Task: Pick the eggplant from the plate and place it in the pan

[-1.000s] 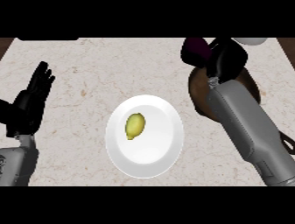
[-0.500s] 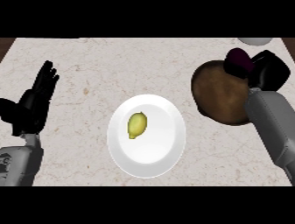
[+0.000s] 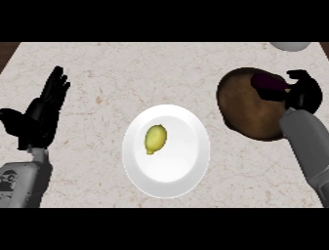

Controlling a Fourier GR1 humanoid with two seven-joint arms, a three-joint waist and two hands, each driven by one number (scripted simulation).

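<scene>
While the robot's right hand (image 3: 301, 93) sits at the pan's (image 3: 246, 110) far-right rim, the eggplant (image 3: 270, 84) lies inside the pan, at its upper right, just beside the hand's fingers. Whether those fingers are curled on the eggplant or off it can't be told from this view; they look bent and very close to it, w/ the dark purple end poking out to the left. The white plate (image 3: 165, 168) at centre carries only a lemon (image 3: 155, 138), well apart from the pan. The left hand (image 3: 38, 114) rests open, fingers up, at the left of the marble surface (image 3: 124, 68). A pale round object (image 3: 291, 46) shows at the top edge, beyond the pan.

Judgement: the step in hand is the release, approx. the last one. To do it well, the fingers should spread fully w/ the eggplant resting on the pan's base, not propped on the rim, then the hand should lift straight up before pulling back, so nothing drags the eggplant out or nudges the pan.
</scene>
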